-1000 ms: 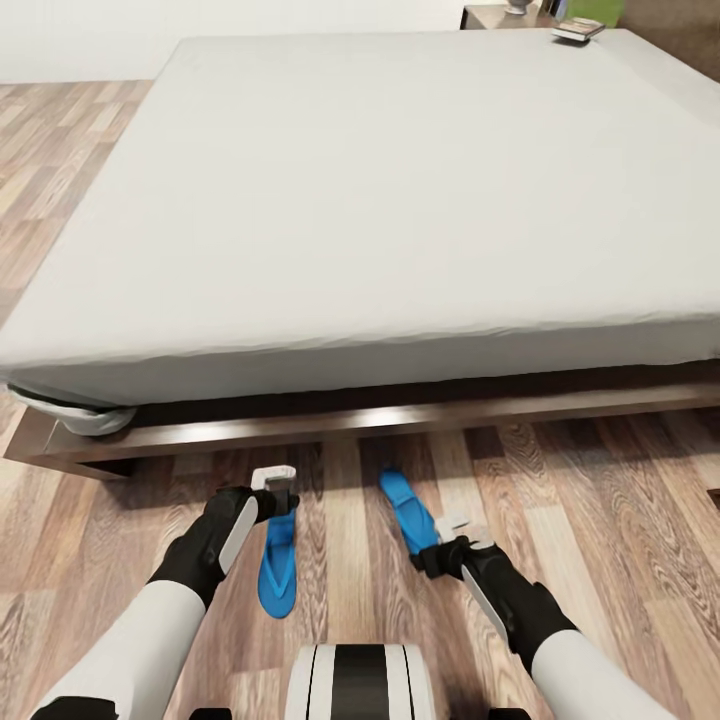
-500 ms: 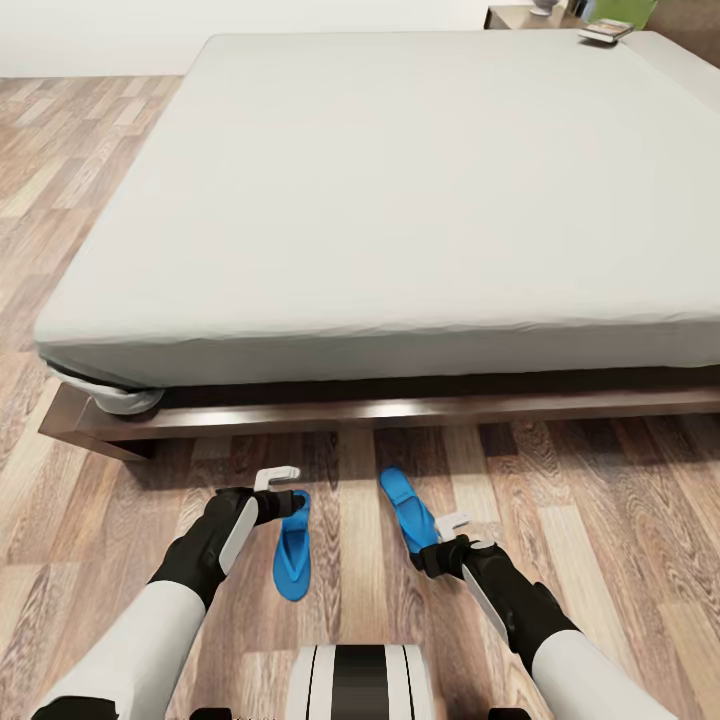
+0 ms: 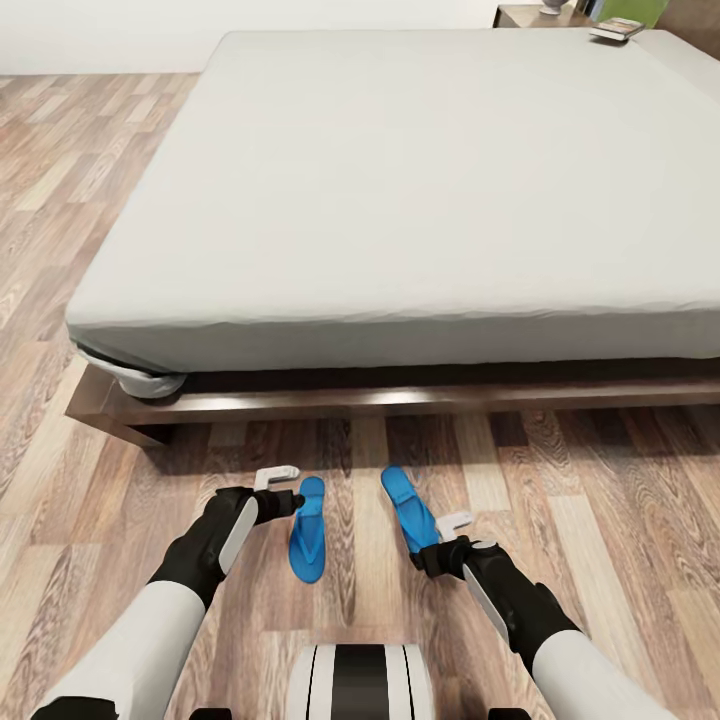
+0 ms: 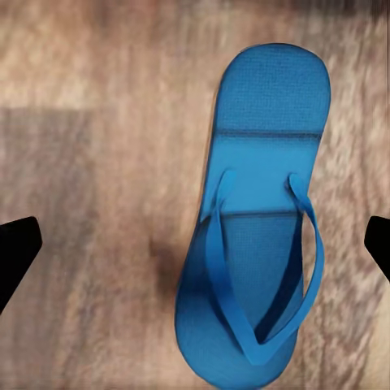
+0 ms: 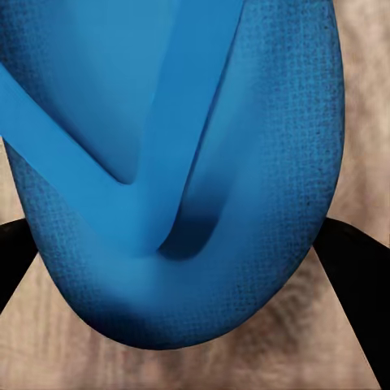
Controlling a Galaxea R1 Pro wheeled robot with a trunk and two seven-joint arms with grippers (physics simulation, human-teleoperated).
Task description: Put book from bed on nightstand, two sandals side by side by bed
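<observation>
**A:** Where are the two sandals?

**B:** Both lie on the wood-plank floor (image 3: 620, 520) just in front of the bed (image 3: 420, 200), near its long wooden frame. The left sandal (image 3: 308, 528) is flat, straps up, beside the left gripper (image 3: 278, 490). The right sandal (image 3: 410, 508) lies a little apart from it, angled slightly, with its near end at the right gripper (image 3: 452, 532).

**A:** Are the fingers closed on anything?

**B:** On the left, no. In the left wrist view the sandal (image 4: 256, 236) lies on the floor between the two dark fingers (image 4: 16, 248), which stand wide apart and touch nothing. On the right, that wrist view has the sandal's rounded end (image 5: 175, 179) between the dark fingers (image 5: 353, 276), one on either side of it and very close; they seem to be clamped on it.

**A:** And the book?

**B:** The book (image 3: 617, 29) sits at the far corner of the mattress, well apart from the robot. Just beyond that corner is a nightstand (image 3: 525, 15), of which part of the top can be seen.
</observation>
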